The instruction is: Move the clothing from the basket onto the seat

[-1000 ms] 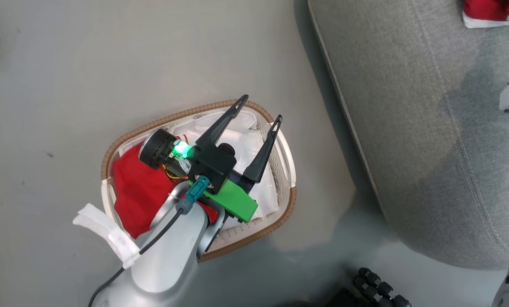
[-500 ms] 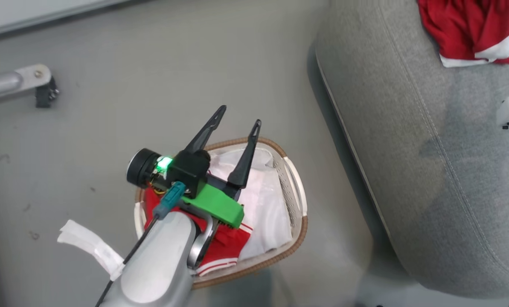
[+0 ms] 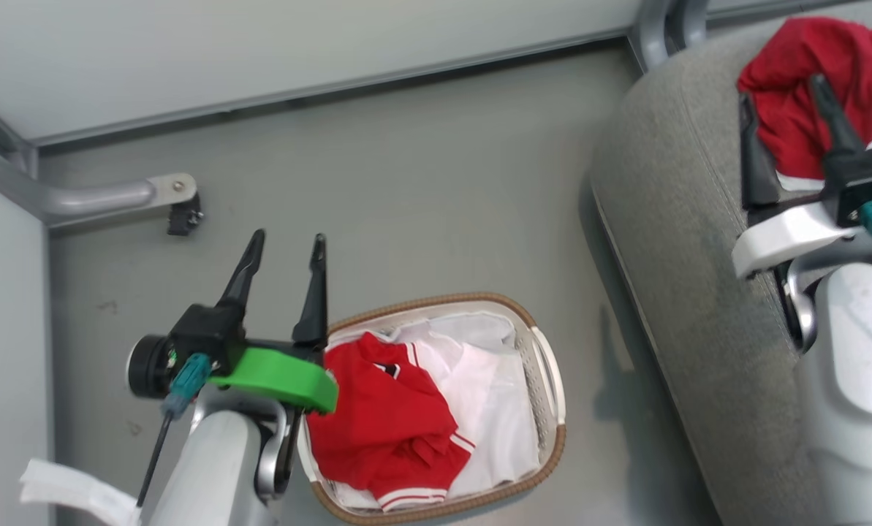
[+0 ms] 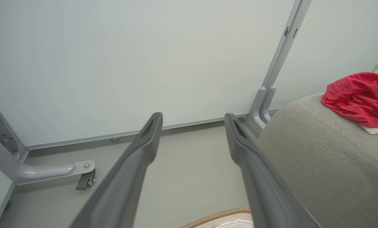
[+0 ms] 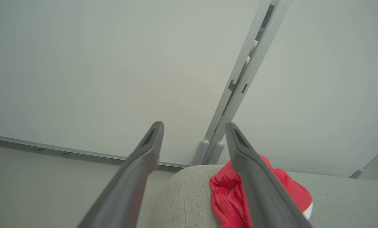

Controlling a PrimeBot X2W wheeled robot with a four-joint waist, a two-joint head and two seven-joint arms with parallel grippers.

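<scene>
**A:** What's around your left gripper [image 3: 289,236]?

**B:** Its two dark fingers are spread wide with nothing between them. In the head view they show against bare floor [image 3: 421,183], just past the far-left rim of the basket [image 3: 549,372]. Ahead of them a grey metal foot [image 3: 114,196] with a black caster [image 3: 183,219] lies near the floor's far edge, below the pale wall panel [image 3: 260,44]. A white strap [image 3: 63,493] hangs off your left forearm.

**A:** Where's the basket?

**B:** It's on the floor between your left arm and the seat [image 3: 669,219], with a strip of floor separating it from the seat's left edge. A red-and-white top [image 3: 384,409] is bunched in its left half, lying over a white garment [image 3: 494,394] that fills the right half. Your left wrist overlaps the basket's left rim in the head view.

**A:** And your right gripper [image 3: 779,88]?

**B:** It's also wide open and holds nothing. It is over the seat near the far rounded corner. One finger shows against grey fabric and the other against a red garment [image 3: 867,73] heaped there. I can't tell whether either finger touches the cloth.

**A:** Anything in the way?

**B:** A grey upright post [image 3: 658,25] stands at the wall behind the seat's far corner. The metal foot is well beyond and below your left fingertips.

**A:** And open room?

**B:** A broad stretch of floor runs from the basket's far rim to the wall. Grey seat fabric spreads from the red garment toward the seat's left edge and near end.
</scene>
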